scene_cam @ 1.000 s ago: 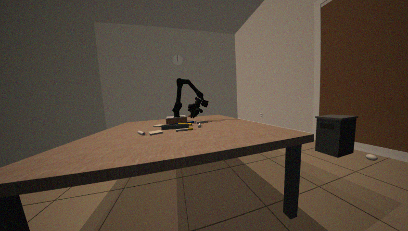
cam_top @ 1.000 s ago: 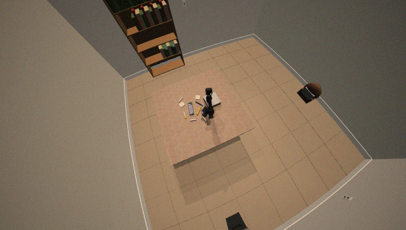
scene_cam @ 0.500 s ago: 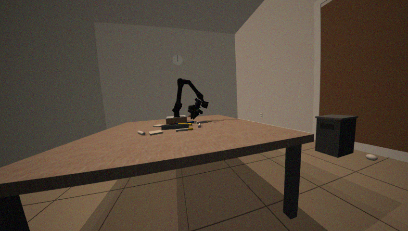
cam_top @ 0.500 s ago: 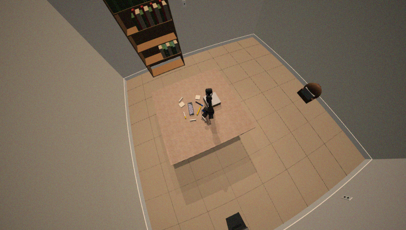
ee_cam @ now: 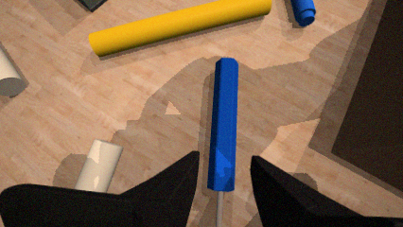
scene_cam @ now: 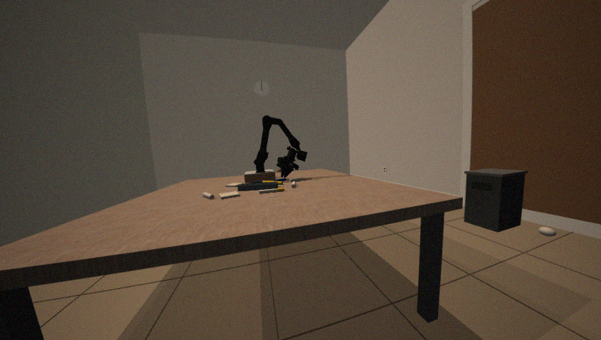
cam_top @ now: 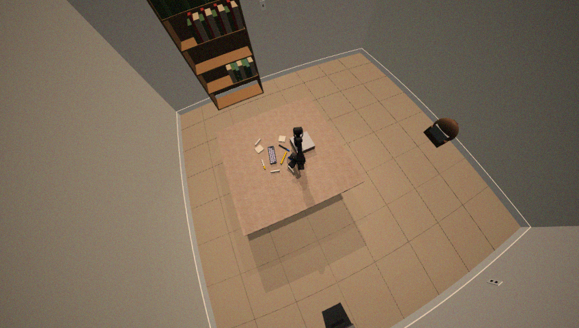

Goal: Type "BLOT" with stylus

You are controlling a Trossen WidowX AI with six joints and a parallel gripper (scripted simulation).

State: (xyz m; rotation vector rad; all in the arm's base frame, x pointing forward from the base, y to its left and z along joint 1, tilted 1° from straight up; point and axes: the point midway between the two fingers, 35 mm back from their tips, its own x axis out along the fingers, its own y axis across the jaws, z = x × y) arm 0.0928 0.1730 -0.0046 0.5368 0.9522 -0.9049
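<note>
The blue tool (ee_cam: pixel 223 109), which looks like the stylus, lies on the desk with its six-sided handle pointing up the wrist view and its thin grey shaft running down out of frame. My gripper (ee_cam: pixel 224 160) (scene_cam: pixel 285 174) is partly open and empty above it. In the wrist view the fingertips appear on either side of the handle's shaft end, with a gap on each side. The keyboard (cam_top: pixel 272 155) (scene_cam: pixel 257 186) lies farther out on the desk, past the yellow rod. Only its dark corner (ee_cam: pixel 92 4) shows in the wrist view.
A yellow rod (ee_cam: pixel 180 26) (cam_top: pixel 283 157) lies between tool and keyboard. A blue-ended marker (ee_cam: pixel 303 13) lies near the arm's base block (ee_cam: pixel 374 95). White cylinders (ee_cam: pixel 101 163) (cam_top: pixel 274 171), a yellow-ended pen (cam_top: pixel 263 164) and pale pads (cam_top: pixel 259 149) lie around.
</note>
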